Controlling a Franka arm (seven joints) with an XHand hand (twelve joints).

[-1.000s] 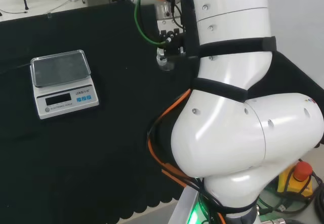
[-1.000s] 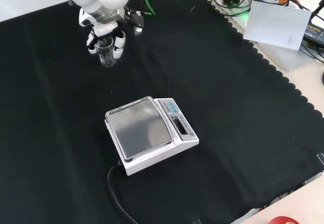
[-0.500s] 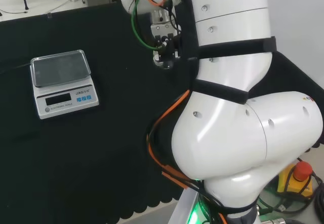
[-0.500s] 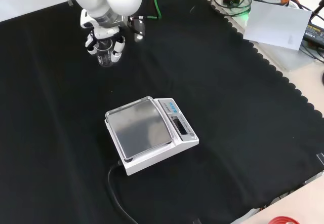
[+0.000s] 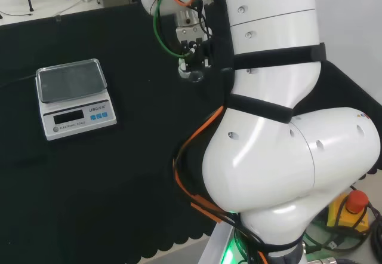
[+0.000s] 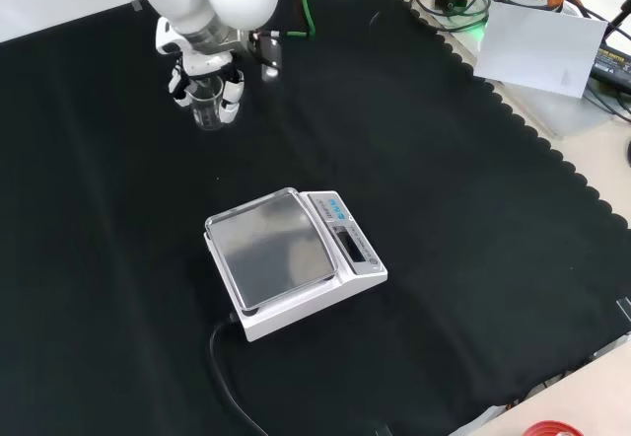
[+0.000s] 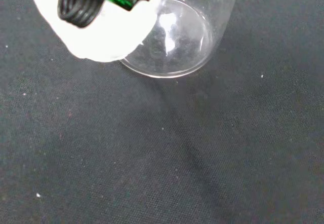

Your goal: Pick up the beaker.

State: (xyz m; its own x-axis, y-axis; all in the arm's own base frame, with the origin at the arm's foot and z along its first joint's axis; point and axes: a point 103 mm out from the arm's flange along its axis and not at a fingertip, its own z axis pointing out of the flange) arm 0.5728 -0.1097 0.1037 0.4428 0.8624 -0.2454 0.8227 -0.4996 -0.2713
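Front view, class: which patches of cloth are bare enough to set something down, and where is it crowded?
Bare: the wide cloth right of the scale, and the stretch left of it. Also the strip between scale and beaker. Crowded: the top left, where the robot hand closes round the beaker under the arm.

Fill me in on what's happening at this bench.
The white arm's hand has its fingers curled round a clear glass beaker near the far side of the black cloth in the front view. Whether the beaker is off the cloth can't be told. An electronic scale sits apart in the middle, untouched.
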